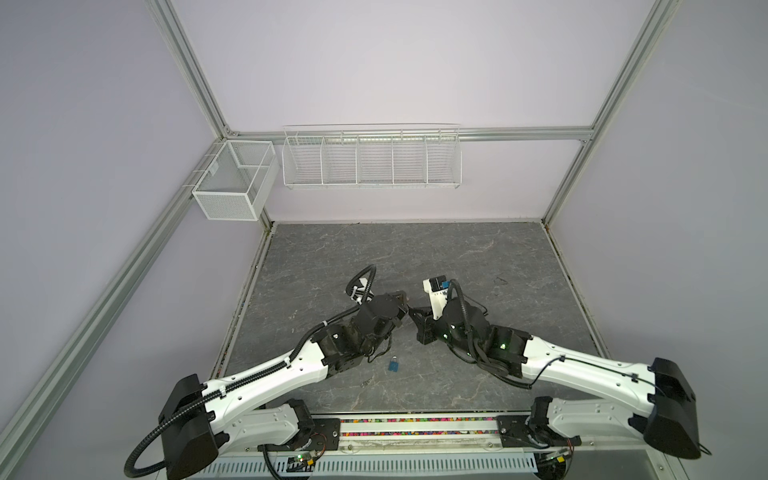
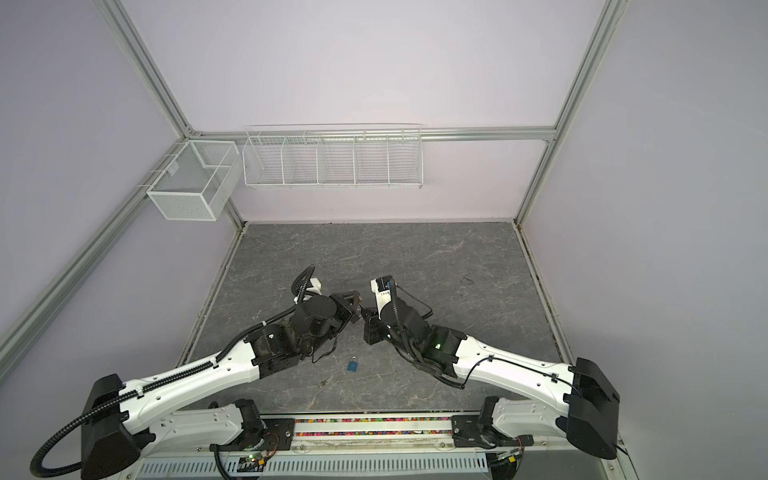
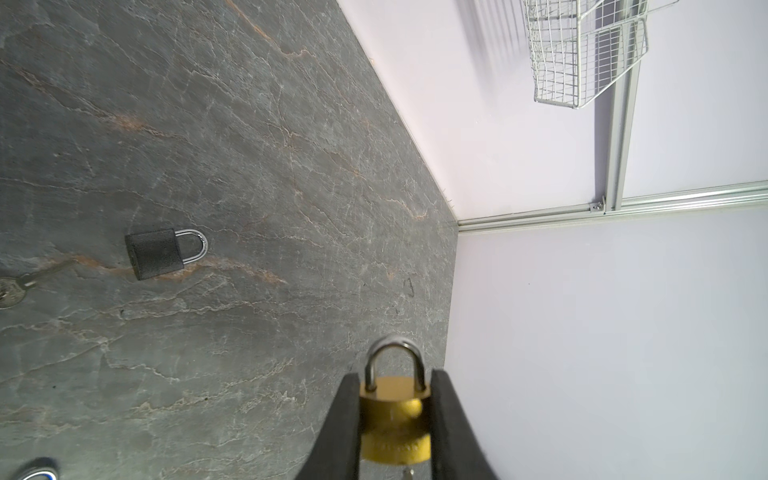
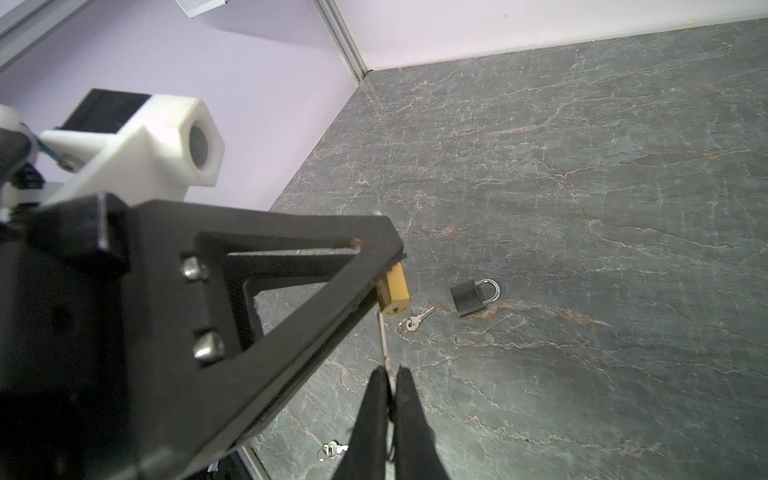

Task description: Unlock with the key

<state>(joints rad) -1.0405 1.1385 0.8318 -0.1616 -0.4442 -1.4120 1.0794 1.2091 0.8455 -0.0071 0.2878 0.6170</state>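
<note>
A brass padlock (image 3: 392,419) hangs above the table with my left gripper (image 3: 395,374) shut on its body, its steel shackle seated in the body. My right gripper (image 4: 390,370) is shut on a thin silver key (image 4: 383,340). The key's blade points up at the padlock's underside (image 4: 395,307). Its tip meets the base near one edge, and I cannot tell if it is in the keyhole. In both top views the left gripper (image 1: 401,298) (image 2: 354,301) and the right gripper (image 1: 412,311) (image 2: 365,311) meet tip to tip over the table's middle.
A black padlock (image 4: 473,297) (image 3: 160,253) lies flat below the grippers, with a loose key (image 4: 413,322) beside it. Another key on a ring (image 4: 332,451) lies nearer. A blue padlock (image 1: 394,365) (image 2: 353,365) sits toward the front edge. White wire baskets (image 1: 372,160) hang on the back wall.
</note>
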